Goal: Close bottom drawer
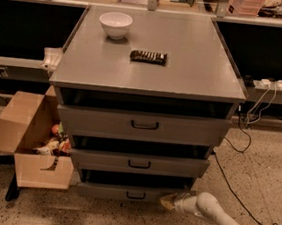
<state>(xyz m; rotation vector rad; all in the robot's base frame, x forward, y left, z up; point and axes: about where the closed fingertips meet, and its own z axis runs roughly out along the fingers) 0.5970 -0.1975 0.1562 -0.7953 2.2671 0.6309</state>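
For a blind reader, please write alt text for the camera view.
The gripper is at the right end of the bottom drawer, which stands slightly open in a grey cabinet. A white bowl and a dark bar lie on top.

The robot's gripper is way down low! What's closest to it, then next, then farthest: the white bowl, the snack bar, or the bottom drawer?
The gripper is low, at the cabinet's front right.
1. Bottom drawer: lowest, right beside the gripper.
2. Snack bar: on the cabinet top, middle.
3. White bowl: on the top too, further back and left.
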